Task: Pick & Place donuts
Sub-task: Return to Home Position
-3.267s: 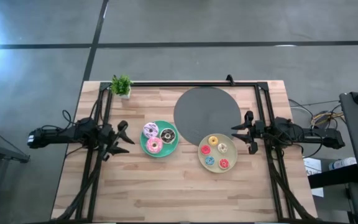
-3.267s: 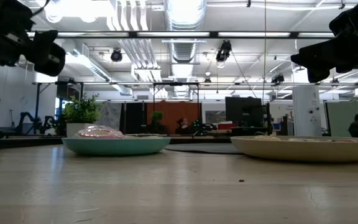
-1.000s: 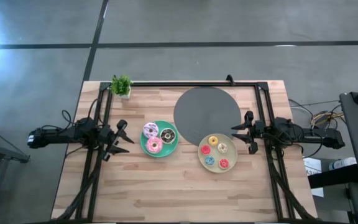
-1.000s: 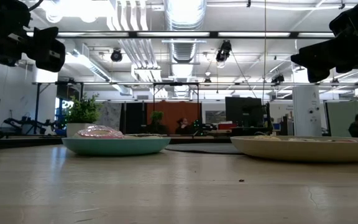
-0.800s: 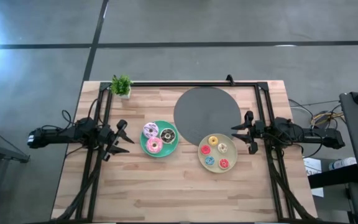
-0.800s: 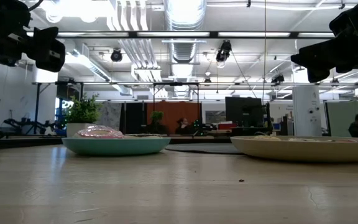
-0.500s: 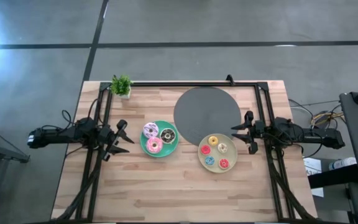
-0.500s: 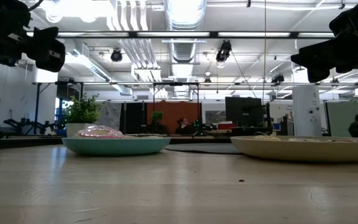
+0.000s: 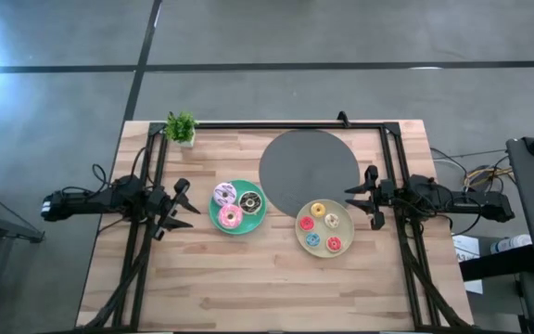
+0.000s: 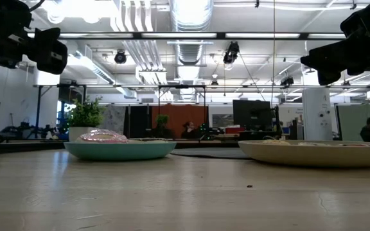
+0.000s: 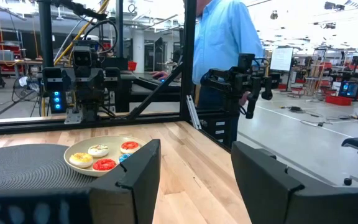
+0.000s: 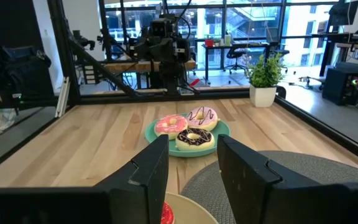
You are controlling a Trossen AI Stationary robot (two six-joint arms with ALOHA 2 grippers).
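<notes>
Three larger donuts, lilac-white sprinkled (image 9: 224,194), chocolate (image 9: 249,200) and pink-iced (image 9: 229,217), lie on the teal plate (image 9: 259,223). Several tiny red, yellow, white and blue donuts (image 9: 323,228) lie on the pale-yellow plate (image 9: 302,236). My left gripper (image 9: 186,205) hovers open above the table, left of the teal plate. My right gripper (image 9: 358,198) hovers open, right of the pale-yellow plate. The right wrist view shows the big donuts (image 12: 190,129) beyond its fingers; the left wrist view shows the tiny donuts (image 11: 101,157).
A dark grey round mat (image 9: 307,168) lies on the table's far middle, partly under the pale-yellow plate. A small potted plant (image 9: 182,127) stands at the far left corner. Black frame rails (image 9: 286,123) border the table. A person in a blue shirt (image 11: 222,37) stands beyond the table's right side.
</notes>
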